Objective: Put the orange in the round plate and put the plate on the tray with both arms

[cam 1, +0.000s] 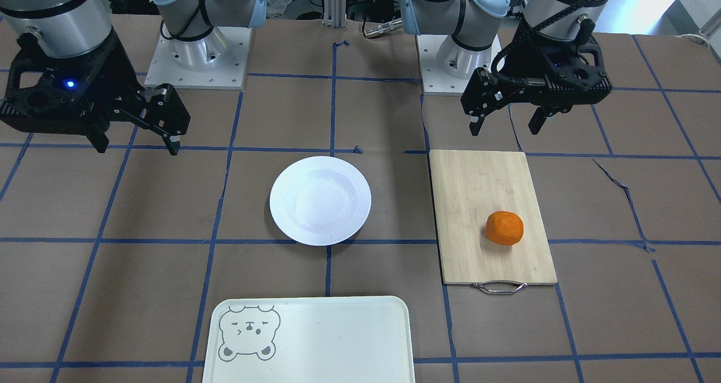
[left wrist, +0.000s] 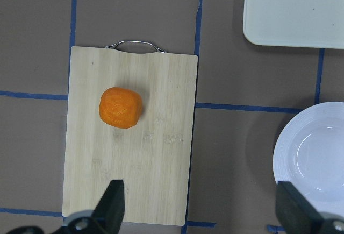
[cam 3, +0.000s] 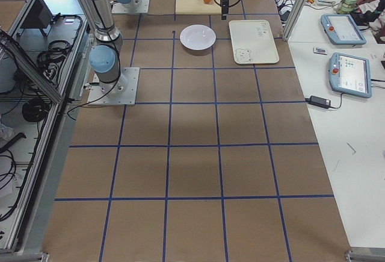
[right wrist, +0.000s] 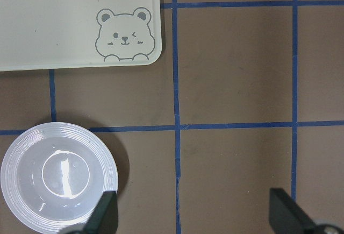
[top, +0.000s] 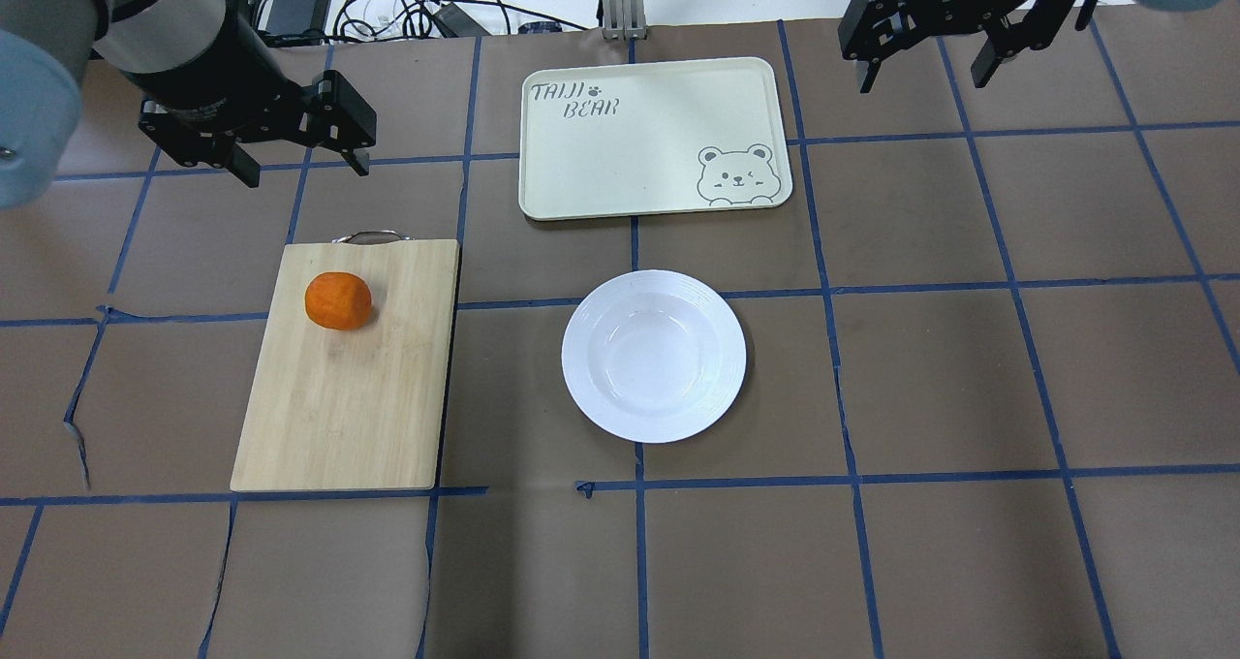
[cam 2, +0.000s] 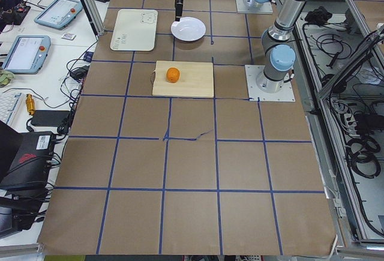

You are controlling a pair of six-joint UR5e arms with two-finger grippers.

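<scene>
Nearest us, bottom centre: pale cream-green rectangular tray | mid-frame we've got the glossy white round plate, apart from it | small bright orange fruit sits right of centre on the bamboo cutting board | left black two-finger gripper upper right, jaws apart | right black two-finger gripper upper left, same deal

Wht plate; cream tray w/ bear.

Table covered in brown paper, gridded with blue tape; paper torn in one place; aluminium post at the table's edge; white side bench carrying two pendant tablets; loose black cables lying beside the frame; lighting even.
</scene>
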